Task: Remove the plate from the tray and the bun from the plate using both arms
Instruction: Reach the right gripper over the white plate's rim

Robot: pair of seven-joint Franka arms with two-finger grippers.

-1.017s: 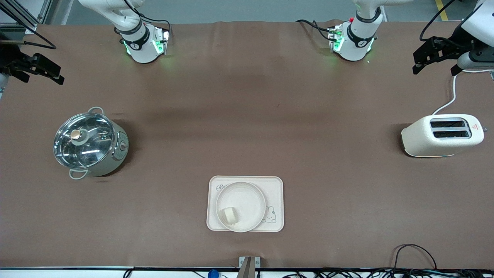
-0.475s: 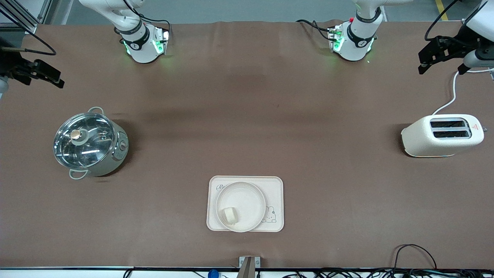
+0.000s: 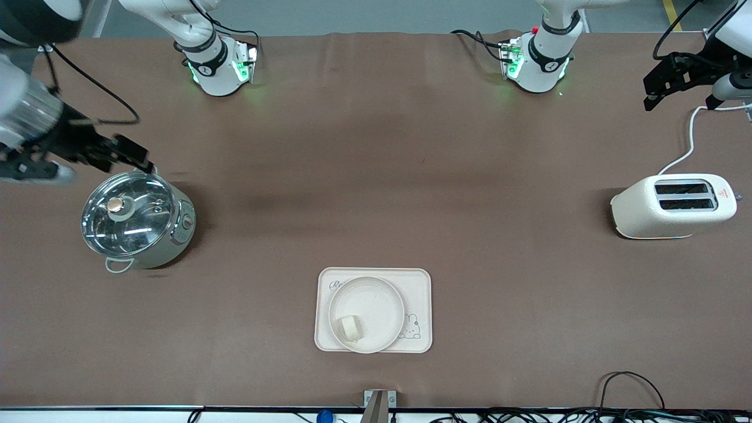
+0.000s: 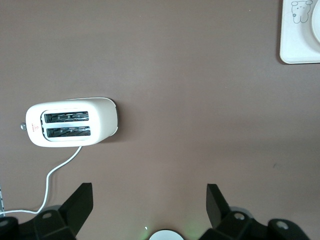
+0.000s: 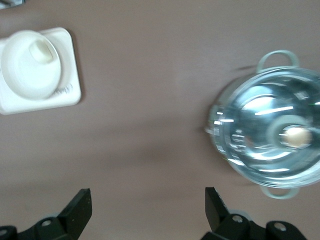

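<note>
Since the earlier frame the right gripper [image 3: 126,154] had swung in from the table's edge to hang over the pot [image 3: 136,218], its jaws spread wide and empty; the left gripper [image 3: 661,85] had drawn slightly toward its base, over the table's corner above the toaster [image 3: 672,205], jaws likewise wide and holding nothing. Nothing of the task looked done: the plate [image 3: 370,302] sat on the tray [image 3: 418,282] and the bun [image 3: 349,327] lay on the plate, both well apart from either gripper; lifting the plate off and taking the bun out both remained. The tray lay near the front camera, midway between the arms' ends, its long axis across the table; the bun sat on the plate's nearer part, toward the right arm's end.
</note>
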